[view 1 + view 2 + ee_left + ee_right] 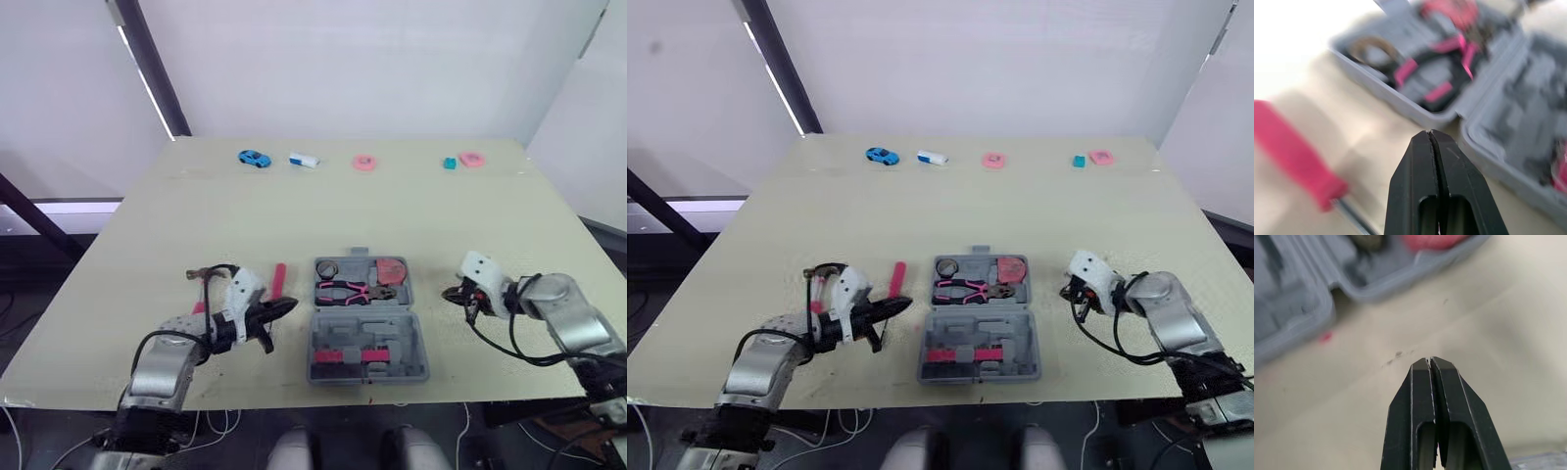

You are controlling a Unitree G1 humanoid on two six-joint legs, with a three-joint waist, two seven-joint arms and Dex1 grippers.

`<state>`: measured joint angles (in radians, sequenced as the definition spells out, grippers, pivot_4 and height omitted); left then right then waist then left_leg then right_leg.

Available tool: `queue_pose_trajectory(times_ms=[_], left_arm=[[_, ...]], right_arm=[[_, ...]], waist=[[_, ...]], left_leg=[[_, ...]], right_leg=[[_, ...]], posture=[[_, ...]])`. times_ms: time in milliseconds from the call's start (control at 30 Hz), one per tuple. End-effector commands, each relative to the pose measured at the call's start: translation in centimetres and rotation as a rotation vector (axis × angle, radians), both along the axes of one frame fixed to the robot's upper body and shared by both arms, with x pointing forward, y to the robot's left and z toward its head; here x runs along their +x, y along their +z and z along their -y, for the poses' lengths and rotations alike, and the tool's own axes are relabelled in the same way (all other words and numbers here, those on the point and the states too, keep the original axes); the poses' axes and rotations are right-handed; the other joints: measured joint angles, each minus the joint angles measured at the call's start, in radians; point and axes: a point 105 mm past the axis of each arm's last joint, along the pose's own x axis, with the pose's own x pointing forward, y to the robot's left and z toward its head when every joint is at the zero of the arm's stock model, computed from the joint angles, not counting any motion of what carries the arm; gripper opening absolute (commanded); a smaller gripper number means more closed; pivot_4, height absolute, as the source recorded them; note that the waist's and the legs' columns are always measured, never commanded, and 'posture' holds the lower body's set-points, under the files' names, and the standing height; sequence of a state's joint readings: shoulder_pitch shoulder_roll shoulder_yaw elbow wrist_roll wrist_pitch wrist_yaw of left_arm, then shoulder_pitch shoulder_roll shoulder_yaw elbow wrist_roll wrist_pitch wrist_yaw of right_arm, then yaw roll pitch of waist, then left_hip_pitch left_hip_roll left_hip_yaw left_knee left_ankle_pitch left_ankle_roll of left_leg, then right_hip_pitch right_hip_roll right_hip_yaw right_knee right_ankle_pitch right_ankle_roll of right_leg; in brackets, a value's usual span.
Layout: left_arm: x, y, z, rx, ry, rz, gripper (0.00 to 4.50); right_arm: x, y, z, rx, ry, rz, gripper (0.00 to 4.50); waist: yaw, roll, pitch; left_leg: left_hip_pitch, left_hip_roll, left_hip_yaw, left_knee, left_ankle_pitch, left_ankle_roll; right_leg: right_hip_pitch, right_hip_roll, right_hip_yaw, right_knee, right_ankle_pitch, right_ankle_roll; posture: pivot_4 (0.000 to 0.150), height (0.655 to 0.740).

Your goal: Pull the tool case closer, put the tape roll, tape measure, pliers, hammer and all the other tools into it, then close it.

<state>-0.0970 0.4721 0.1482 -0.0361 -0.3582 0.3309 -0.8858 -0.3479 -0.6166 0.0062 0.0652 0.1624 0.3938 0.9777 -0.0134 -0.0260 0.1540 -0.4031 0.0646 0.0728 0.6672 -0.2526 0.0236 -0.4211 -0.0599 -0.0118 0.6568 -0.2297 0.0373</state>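
Lying open, the tool case [407, 338] has its long axis running near-to-far.

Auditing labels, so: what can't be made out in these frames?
- Head views: half-covered tool, left arm hides most of it; type unclear.
- Head views: teal item at the table's far edge, too small to identify.
- Left wrist view: tool case contents blurred.

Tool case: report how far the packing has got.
Done: the case sits close and open, holding tape roll, pliers and tape measure. In hand: nothing; left gripper and right gripper are shut and empty. Remaining: at least the pink-handled tool beside the case, then closing it.
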Motion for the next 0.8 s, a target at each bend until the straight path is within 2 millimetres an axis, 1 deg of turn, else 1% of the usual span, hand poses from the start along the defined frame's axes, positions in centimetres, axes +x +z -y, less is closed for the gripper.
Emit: queue_pose_trajectory(times_ms=[33, 67, 100, 133, 167, 233, 267, 300, 333, 367, 400, 433, 467, 533, 600, 667, 733, 800], left_arm=[[-1.6, 1.8, -2.3, -0.132, 0.143, 0.068, 0.28], [-2.2, 1.3, -2.9, -0.140, 0.167, 0.054, 0.59], [-2.9, 1.0, -3.4, -0.145, 0.182, 0.049, 0.76], [-4.0, 0.4, -4.5, -0.141, 0.207, 0.034, 1.29], [-5.1, -0.2, -5.7, -0.138, 0.244, 0.017, 1.55], [-7.0, -1.1, -7.6, -0.121, 0.302, -0.018, 2.24], [-7.8, -1.4, -8.2, -0.111, 0.322, -0.030, 2.74], [-8.3, -1.6, -8.6, -0.104, 0.331, -0.036, 3.10], [-9.1, -1.9, -9.3, -0.092, 0.359, -0.049, 3.66], [-9.6, -2.1, -9.8, -0.084, 0.378, -0.058, 4.06], [-10.1, -2.3, -10.3, -0.083, 0.401, -0.065, 4.43], [-10.4, -2.4, -10.6, -0.084, 0.415, -0.069, 4.43], [-11.1, -2.9, -11.2, -0.073, 0.438, -0.086, 4.43], [-12.2, -3.4, -12.3, -0.066, 0.482, -0.108, 4.43], [-12.5, -3.4, -12.7, -0.067, 0.494, -0.111, 4.43], [-12.4, -3.3, -12.6, -0.070, 0.485, -0.105, 4.43], [-12.1, -3.2, -12.5, -0.075, 0.477, -0.098, 4.43], [-11.4, -2.6, -12.0, -0.069, 0.441, -0.072, 4.43]], right_arm=[[-1.1, 2.7, 1.1, 0.185, -0.044, 0.150, 0.29], [-1.7, 2.3, 1.5, 0.185, -0.046, 0.152, 0.59], [-2.3, 1.9, 1.8, 0.200, -0.045, 0.142, 0.78], [-3.2, 1.3, 2.5, 0.209, -0.056, 0.130, 1.33], [-4.1, 0.7, 3.6, 0.216, -0.082, 0.114, 1.60], [-5.5, 0.0, 5.4, 0.219, -0.134, 0.096, 2.35], [-6.2, -0.3, 6.2, 0.214, -0.157, 0.088, 2.87], [-6.6, -0.4, 6.7, 0.210, -0.170, 0.084, 3.25], [-7.5, -0.7, 7.7, 0.207, -0.202, 0.069, 3.87], [-8.0, -0.9, 8.3, 0.205, -0.223, 0.060, 4.26], [-8.7, -1.1, 8.9, 0.201, -0.245, 0.051, 4.50], [-9.1, -1.2, 9.3, 0.199, -0.258, 0.047, 4.50], [-9.8, -1.6, 10.1, 0.191, -0.289, 0.036, 4.50], [-11.3, -2.2, 11.4, 0.185, -0.346, 0.011, 4.50], [-12.0, -2.4, 12.0, 0.181, -0.375, 0.002, 4.50], [-12.0, -2.2, 11.9, 0.184, -0.383, 0.008, 4.50], [-11.6, -1.8, 11.6, 0.189, -0.386, 0.017, 4.50], [-10.8, -1.4, 10.4, 0.171, -0.361, 0.024, 4.50]], waist=[[0.000, 0.000, 0.000], [0.001, 0.000, 0.000], [0.003, 0.000, 0.000], [0.003, 0.000, 0.000], [0.005, 0.000, 0.000], [0.004, 0.000, 0.000], [0.004, 0.000, 0.000], [0.004, 0.000, 0.001], [0.004, 0.000, 0.001], [0.006, 0.000, 0.001], [0.009, 0.000, 0.001], [0.006, 0.000, 0.001], [0.006, 0.000, 0.001], [0.005, 0.000, 0.001], [0.006, 0.000, 0.001], [0.004, 0.001, 0.001], [0.003, 0.001, 0.001], [0.002, 0.001, 0.001]], left_leg=[[0.000, 0.000, -0.001, 0.000, 0.000, 0.000], [0.000, 0.000, 0.000, -0.001, 0.000, 0.000], [0.000, 0.000, 0.000, -0.001, 0.000, 0.000], [0.001, 0.000, 0.001, -0.001, 0.000, 0.000], [0.001, 0.000, 0.001, -0.001, 0.000, 0.000], [0.002, 0.000, 0.001, -0.001, 0.000, 0.000], [0.002, 0.000, 0.001, -0.001, 0.000, 0.000], [0.001, 0.000, 0.001, -0.001, 0.000, 0.000], [0.002, 0.000, 0.001, -0.001, 0.000, 0.000], [0.002, 0.000, 0.000, -0.001, 0.000, 0.000], [0.002, 0.000, -0.001, 0.000, 0.000, 0.000], [0.004, 0.000, -0.002, 0.000, -0.001, -0.001], [0.005, 0.002, -0.002, 0.000, -0.003, -0.005], [0.005, 0.004, -0.002, 0.000, -0.003, -0.005], [0.005, 0.004, -0.002, -0.002, -0.003, -0.005], [0.004, 0.005, -0.002, -0.002, -0.004, -0.004], [0.004, 0.005, -0.001, -0.002, -0.004, -0.003], [0.004, 0.006, -0.001, -0.002, -0.004, -0.003]], right_leg=[[0.000, 0.000, 0.001, 0.000, 0.000, 0.000], [0.000, 0.000, 0.000, 0.000, 0.000, 0.000], [0.000, 0.000, 0.000, 0.000, 0.000, 0.000], [0.000, 0.000, 0.000, 0.000, 0.000, 0.000], [0.000, 0.000, 0.000, 0.000, 0.000, 0.000], [0.001, 0.000, 0.000, -0.001, -0.003, -0.004], [0.001, -0.001, 0.000, -0.001, -0.003, -0.004], [0.001, -0.001, 0.000, -0.002, -0.003, -0.004], [0.001, -0.002, 0.000, -0.002, -0.004, -0.002], [0.001, -0.002, 0.000, -0.002, -0.005, -0.001], [0.001, -0.003, 0.000, -0.002, -0.005, 0.000], [0.002, -0.004, 0.000, -0.002, -0.006, 0.001], [0.002, -0.004, 0.000, -0.002, -0.006, 0.001], [0.001, -0.004, 0.000, -0.002, -0.006, 0.001], [0.001, -0.004, 0.000, -0.003, -0.006, 0.001], [0.001, -0.002, -0.001, -0.007, -0.007, 0.000], [0.001, -0.002, 0.000, -0.008, -0.006, 0.000], [0.001, -0.002, 0.000, -0.008, -0.006, 0.000]], posture=[[0.150, 0.7400], [0.150, 0.7400], [0.150, 0.7400], [0.150, 0.7400], [0.150, 0.7400], [0.150, 0.7400], [0.150, 0.7400], [0.150, 0.7400], [0.150, 0.7400], [0.150, 0.7400], [0.150, 0.7400], [0.150, 0.7400], [0.150, 0.7400], [0.150, 0.7400], [0.150, 0.7400], [0.150, 0.7400], [0.150, 0.7400], [0.150, 0.7400]])
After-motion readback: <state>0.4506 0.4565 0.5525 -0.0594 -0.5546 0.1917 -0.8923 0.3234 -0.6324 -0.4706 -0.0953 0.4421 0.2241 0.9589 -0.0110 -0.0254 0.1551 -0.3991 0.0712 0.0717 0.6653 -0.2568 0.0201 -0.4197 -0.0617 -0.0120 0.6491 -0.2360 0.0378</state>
